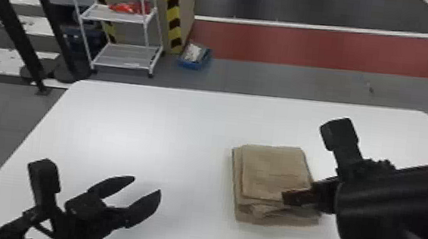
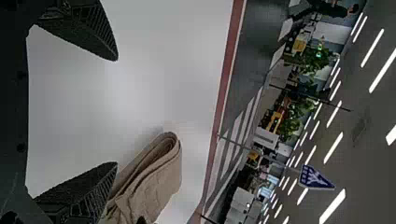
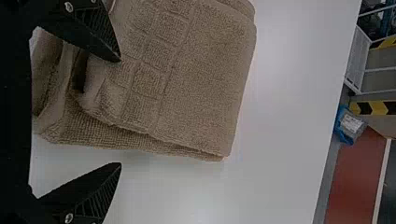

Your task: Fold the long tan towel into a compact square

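Towel (image 1: 272, 172) lies folded on the right half of the white worktop (image 1: 148, 121), already close to a square, though its near edge looks uneven: the lower layers stick out past the top flap and there is a small rumple between them. The right claw (image 3: 120, 112) is at the towel's near right corner with its fingers spread wide, one over the cloth and the other off to the side over bare worktop; it pinches nothing, and whether that finger touches the cloth I cannot tell. The left claw (image 1: 148, 184) is spread and empty too, above the near left part of the worktop, apart from the towel. The cloth should be light and limp, with a rough, textured weave that grips well rather than slips, and nothing about it seems fragile. The trouble is more likely to come from the layers: a pinch on the top flap alone would probably peel it up and spoil the stack. If it needs another tuck, the thick near right corner seems a fair place to take hold, catching every layer together; otherwise a gentle press or nudge on the rumpled near edge may be enough. Folding looks nearly finished, with tidying the likely step in hand.
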`<state>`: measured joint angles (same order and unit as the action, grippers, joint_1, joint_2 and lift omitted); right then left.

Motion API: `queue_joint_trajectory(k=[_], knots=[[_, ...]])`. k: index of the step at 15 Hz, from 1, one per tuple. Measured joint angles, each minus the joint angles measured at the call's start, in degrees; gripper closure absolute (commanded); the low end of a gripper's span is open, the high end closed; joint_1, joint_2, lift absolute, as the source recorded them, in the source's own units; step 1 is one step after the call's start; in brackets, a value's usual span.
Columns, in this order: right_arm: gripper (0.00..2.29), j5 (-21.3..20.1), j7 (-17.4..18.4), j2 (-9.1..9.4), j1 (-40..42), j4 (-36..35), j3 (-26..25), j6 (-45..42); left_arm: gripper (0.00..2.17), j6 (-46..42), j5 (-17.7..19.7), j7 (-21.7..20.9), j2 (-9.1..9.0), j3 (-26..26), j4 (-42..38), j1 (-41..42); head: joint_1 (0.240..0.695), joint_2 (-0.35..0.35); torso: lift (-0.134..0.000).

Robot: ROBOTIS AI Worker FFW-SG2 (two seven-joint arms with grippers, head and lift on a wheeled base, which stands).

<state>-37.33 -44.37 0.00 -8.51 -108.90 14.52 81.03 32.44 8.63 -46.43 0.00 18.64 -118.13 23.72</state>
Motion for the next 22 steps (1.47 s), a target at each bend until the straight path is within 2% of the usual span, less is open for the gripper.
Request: queue_joint_trajectory(k=[4,9,11,17,22], knots=[[0.09,-2.40,-0.54,0.00,0.61,-1.00,0.72,0.17,0.08,-0.15,0.32,-0.40,0.00,0.16,0.32,0.00,0.695,0.095,-0.124],[0.09,-2.95,-4.64,-0.21,2.04,-10.33,-0.52,6.45,0.08,-0.15,0.95,-0.70,0.00,0.58,0.11,0.17,0.695,0.100,-0.124],[0.09,-4.28,-5.68,-0.57,3.44,-11.55,-0.65,7.38,0.08,-0.16,1.03,-0.83,0.00,0.61,0.09,0.18,0.695,0.096,-0.124],[0.09,-5.24,-5.62,-1.24,3.99,-10.28,-1.80,7.06,0.08,-0.17,1.11,-1.30,0.00,0.61,0.06,0.39,0.695,0.066,-0.124],[0.09,-7.23,-5.84,-1.23,2.98,-5.93,-0.09,7.76,0.08,-0.21,1.21,-1.49,0.00,0.61,0.12,0.70,0.695,0.066,-0.124]])
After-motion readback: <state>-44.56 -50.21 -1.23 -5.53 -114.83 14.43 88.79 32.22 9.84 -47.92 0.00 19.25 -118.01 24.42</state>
